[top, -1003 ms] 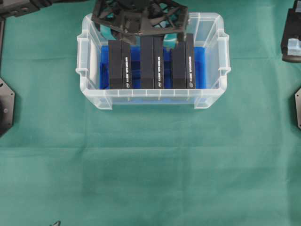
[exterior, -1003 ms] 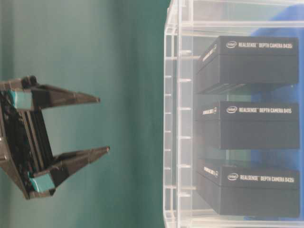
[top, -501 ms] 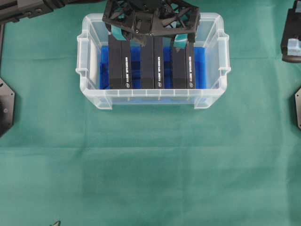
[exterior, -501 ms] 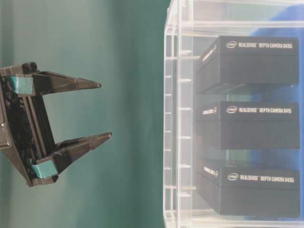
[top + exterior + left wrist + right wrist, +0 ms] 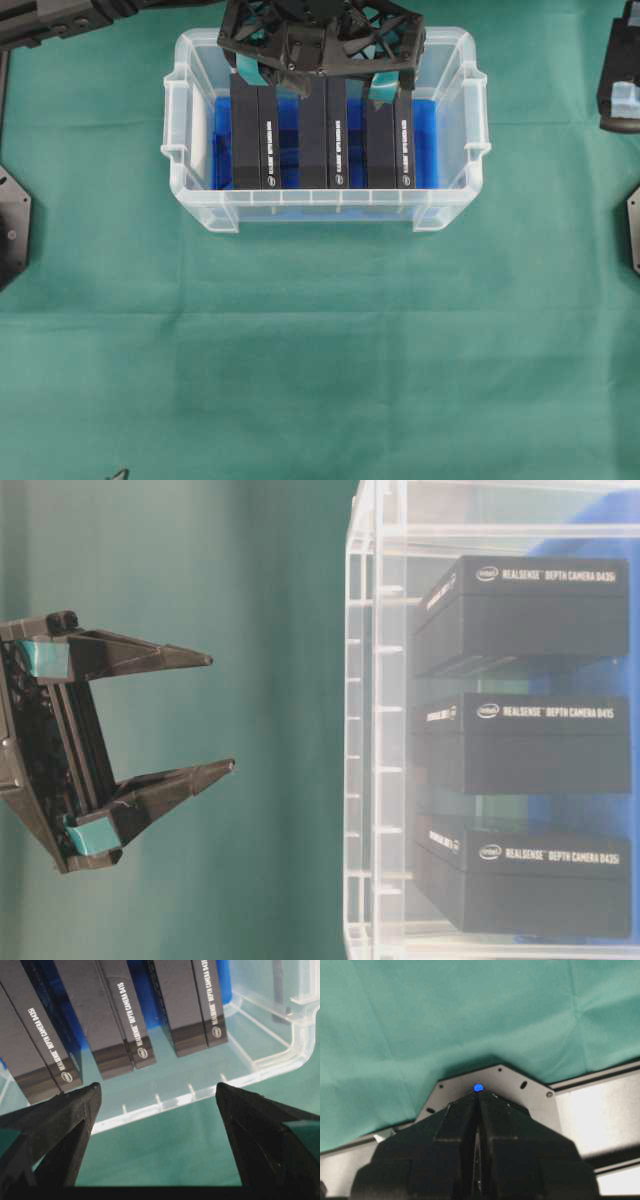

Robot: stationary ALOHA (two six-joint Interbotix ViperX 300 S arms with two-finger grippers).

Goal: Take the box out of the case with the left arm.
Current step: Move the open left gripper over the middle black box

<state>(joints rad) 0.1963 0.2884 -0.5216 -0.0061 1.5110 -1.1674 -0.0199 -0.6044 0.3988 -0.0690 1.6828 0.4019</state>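
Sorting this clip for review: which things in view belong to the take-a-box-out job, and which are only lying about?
Belongs to the job:
- case
- three black boxes standing in it
- left gripper, open above them

Just there:
- green cloth
- right gripper, parked shut off to the side

The case (image 5: 325,205) sits on the worktop (image 5: 320,340) toward the far edge in the overhead view, about centred from left to right. Three boxes stand side by side in it: the left box (image 5: 254,140), the middle box (image 5: 322,140) and the right box (image 5: 390,145), with narrow gaps between them. The left hand (image 5: 322,78) hangs over the case's far side, above the boxes' far ends. The right arm (image 5: 620,85) sits well apart at the right edge.
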